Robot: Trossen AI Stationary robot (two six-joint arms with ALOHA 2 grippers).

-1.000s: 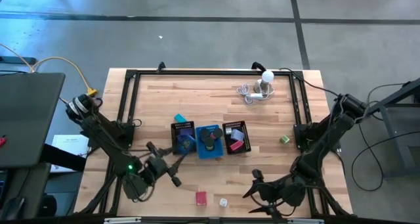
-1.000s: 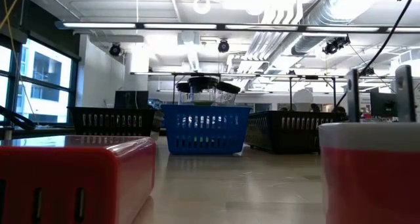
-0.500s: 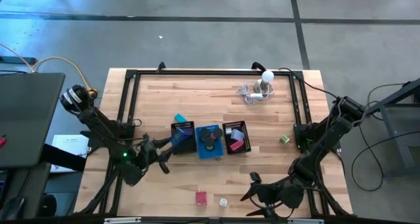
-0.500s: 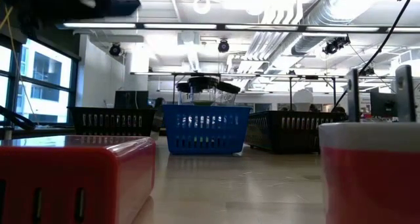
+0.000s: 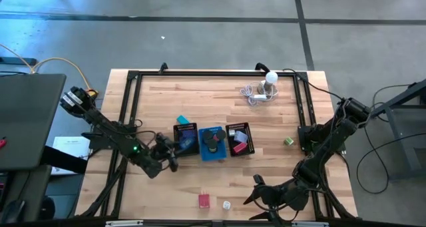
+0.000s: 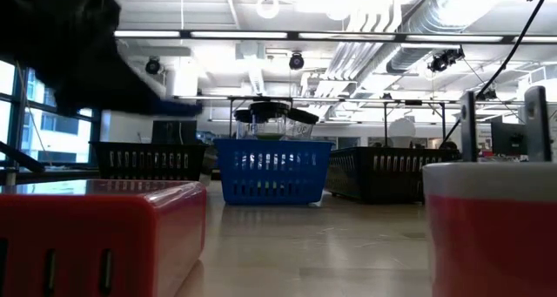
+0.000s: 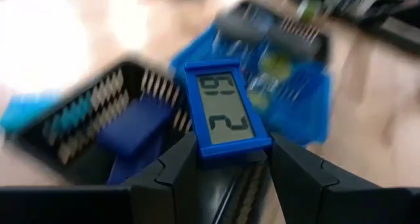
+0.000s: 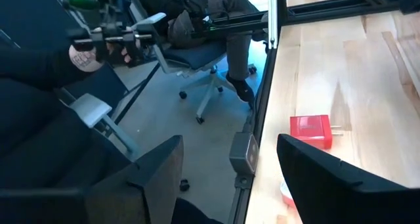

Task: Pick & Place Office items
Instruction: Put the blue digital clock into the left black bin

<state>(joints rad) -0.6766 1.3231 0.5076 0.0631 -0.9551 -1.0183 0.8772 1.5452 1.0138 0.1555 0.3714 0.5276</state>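
Note:
My left gripper (image 5: pixel 170 154) (image 7: pixel 226 153) is shut on a small blue-framed display (image 7: pixel 223 109), just left of the left black mesh basket (image 5: pixel 185 139). A blue block (image 7: pixel 131 127) lies in that basket. Beside it stand the blue tray (image 5: pixel 212 144) and the right black basket (image 5: pixel 238 139), both holding items. A teal block (image 5: pixel 182 120) lies behind the left basket. A red block (image 5: pixel 204 200) (image 8: pixel 312 131) lies flat near the front edge. My right gripper (image 5: pixel 256 189) (image 8: pixel 230 144) hangs open at the front right, holding nothing. My left gripper pinches the blue display's lower end (image 7: pixel 209 153) between its two fingers, one on each side edge. The fingers come slanting down from the table's left side. The display sticks out beyond the fingertips, screen up, lifted clear in front of the left black basket.
A white bulb with coiled cable (image 5: pixel 266 86) sits at the far right. A small green thing (image 5: pixel 287 141) lies right of the baskets and a small white thing (image 5: pixel 226 205) beside the red block. A person sits on a chair (image 8: pixel 197 60) beyond the table's edge.
My left gripper, still shut on the blue display, has sunk close to the left black basket. It has rolled its wrist on the way. My right gripper has kept still.

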